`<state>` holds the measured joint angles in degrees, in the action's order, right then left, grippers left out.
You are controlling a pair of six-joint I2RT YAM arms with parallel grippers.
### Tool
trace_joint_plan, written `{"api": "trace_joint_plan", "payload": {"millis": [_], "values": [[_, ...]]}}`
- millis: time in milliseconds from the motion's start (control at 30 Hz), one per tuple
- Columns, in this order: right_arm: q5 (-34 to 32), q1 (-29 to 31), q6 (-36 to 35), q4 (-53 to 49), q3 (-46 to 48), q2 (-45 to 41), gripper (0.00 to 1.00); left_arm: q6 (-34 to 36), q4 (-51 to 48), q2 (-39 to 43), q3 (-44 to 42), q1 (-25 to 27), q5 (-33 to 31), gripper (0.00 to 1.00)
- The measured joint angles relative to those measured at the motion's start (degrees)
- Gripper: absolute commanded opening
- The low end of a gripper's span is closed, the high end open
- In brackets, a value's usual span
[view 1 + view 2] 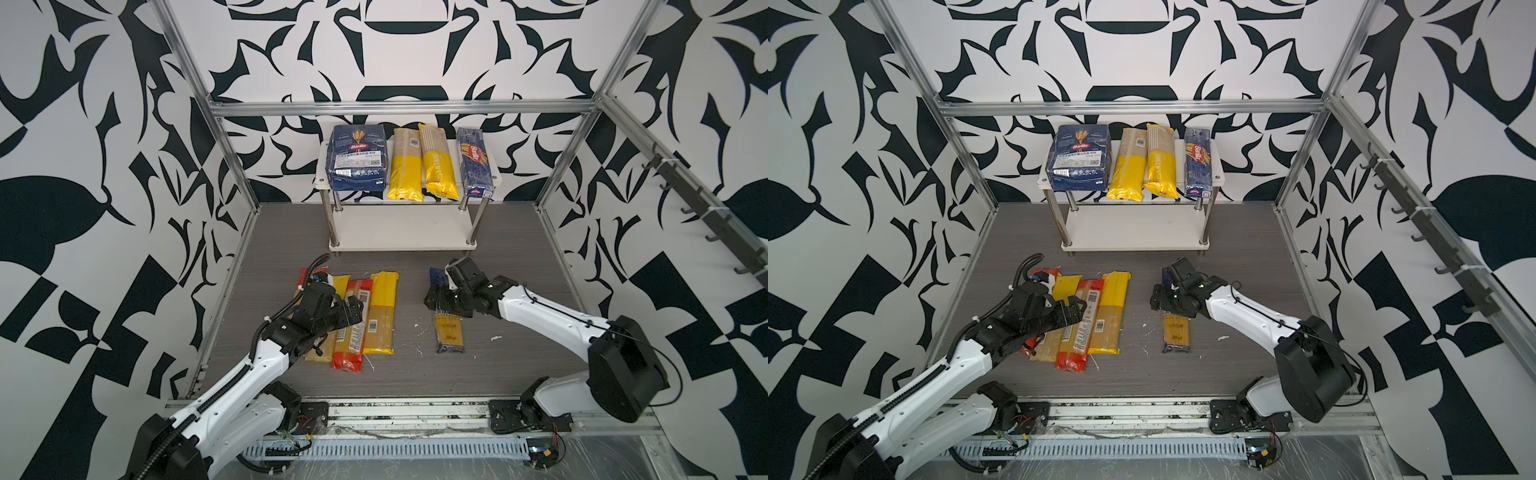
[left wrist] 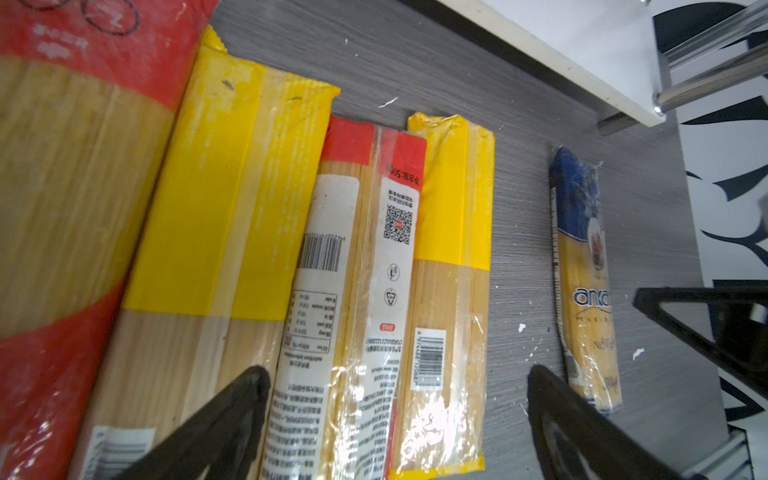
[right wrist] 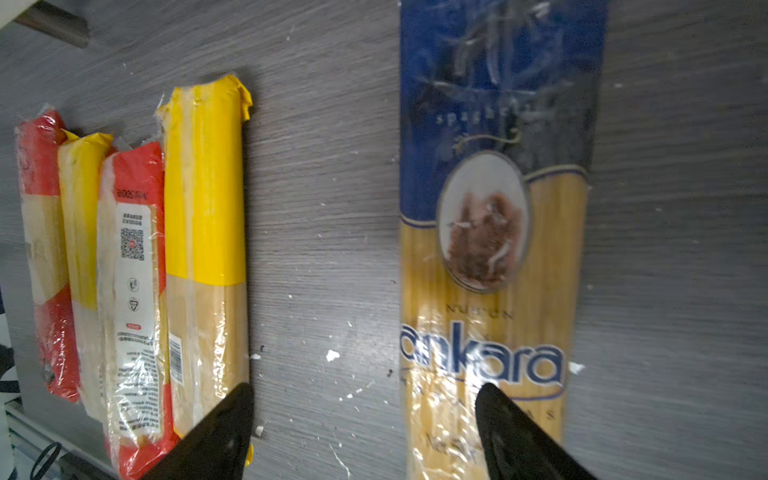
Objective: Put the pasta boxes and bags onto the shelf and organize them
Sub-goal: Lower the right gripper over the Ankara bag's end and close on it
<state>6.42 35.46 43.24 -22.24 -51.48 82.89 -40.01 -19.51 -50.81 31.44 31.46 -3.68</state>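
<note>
**Right pincer.** The right pincer is open and holds nothing. It hangs low over the ankara bag. One finger lies over the bag's middle, the other over bare bench. Neither finger touches the film.

- Shift the pincer across the bag until both fingers straddle its width.
- Grip near mid-length; a long, slim bag gripped near an end is likely to sag.
- Close gently; the strands can snap.

**Left pincer.** The left pincer is open wide and empty, above a row of four bags lying side by side. Its fingers span a red bag and a yellow bag together. Single out one bag before closing.

**Shelf.** The shelf stands at the back of the bench, well apart from both pincers. Its top board holds, from the left of the top view, a wide pack, two yellow bags and a narrow box, side by side. The lower board is bare and offers the room that is left.
</note>
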Motion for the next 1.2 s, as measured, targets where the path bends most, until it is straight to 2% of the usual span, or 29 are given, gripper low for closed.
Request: {"api": "trace_joint_plan", "payload": {"millis": [367, 667, 900, 1200], "values": [[-4.2, 4.6, 1.4, -2.4, -5.5, 7.6, 0.85, 0.1, -6.3, 7.8, 0.0, 0.0, 0.5, 1.00], [-9.0, 5.9, 0.7, -8.0, -7.9, 6.0, 0.86, -2.6, -9.7, 14.9, -3.4, 0.0, -1.2, 1.00], [-12.1, 6.3, 0.4, -10.1, -2.4, -2.3, 0.87, -2.8, -9.7, 6.6, -1.6, 0.0, -2.4, 1.00], [-13.3, 6.3, -1.4, -12.1, 1.1, -4.3, 0.88, -5.3, 0.1, -10.1, 3.3, 0.6, -1.0, 1.00]]}}
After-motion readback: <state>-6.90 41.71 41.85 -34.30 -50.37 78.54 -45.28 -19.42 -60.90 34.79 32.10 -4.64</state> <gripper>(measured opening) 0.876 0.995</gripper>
